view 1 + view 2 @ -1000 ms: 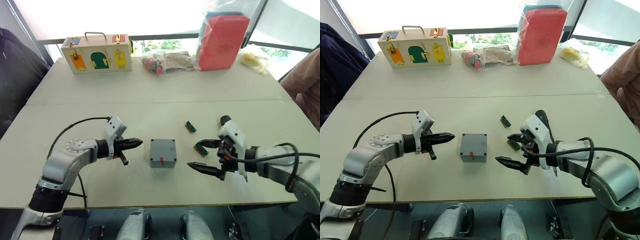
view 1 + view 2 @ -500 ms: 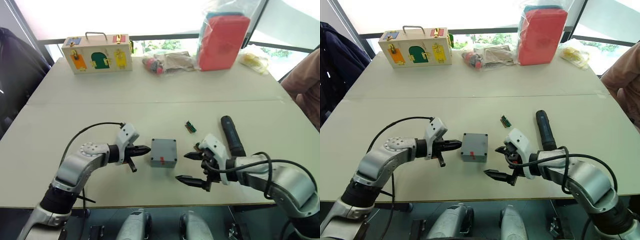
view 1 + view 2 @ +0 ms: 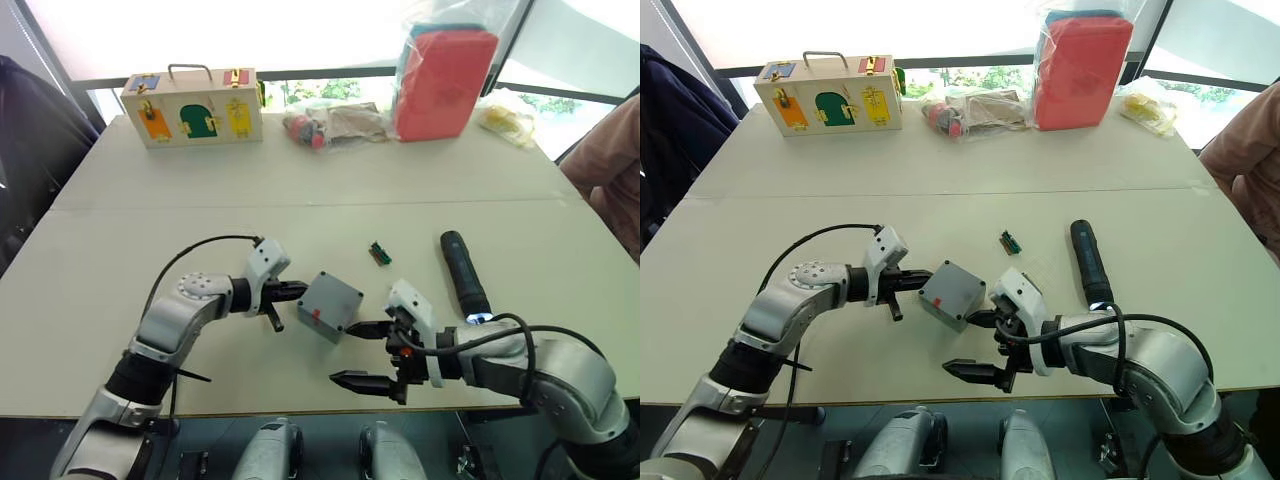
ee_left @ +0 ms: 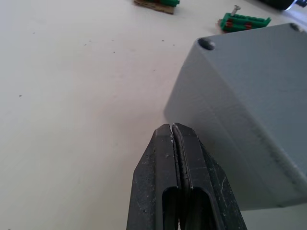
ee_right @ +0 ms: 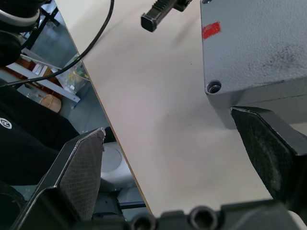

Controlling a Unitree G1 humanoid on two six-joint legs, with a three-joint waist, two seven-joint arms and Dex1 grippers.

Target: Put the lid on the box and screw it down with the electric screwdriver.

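Note:
The grey box (image 3: 331, 304) lies turned cornerwise mid-table, its red mark (image 3: 316, 313) facing the front edge. Its upper face is flat and closed with a screw hole (image 4: 206, 44) at a corner; I cannot tell whether that face is the lid. My left gripper (image 3: 301, 291) is shut, its tip against the box's (image 4: 249, 96) left side. My right gripper (image 3: 358, 354) is open, one fingertip (image 5: 266, 139) touching the box's (image 5: 259, 48) right corner, the other nearer the table's front edge. The electric screwdriver (image 3: 463, 273) lies on the table right of the box, apart from both grippers.
A small green piece (image 3: 380, 253) lies behind the box. Along the far edge stand a wooden box with coloured doors (image 3: 195, 105), a clear bag of items (image 3: 335, 122), a red pad in plastic (image 3: 445, 80) and a yellow bag (image 3: 510, 118). A person's sleeve (image 3: 610, 170) shows at right.
My left gripper moved right up against the box. My right gripper moved left and toward the front edge to the box's right corner. The box has turned cornerwise.

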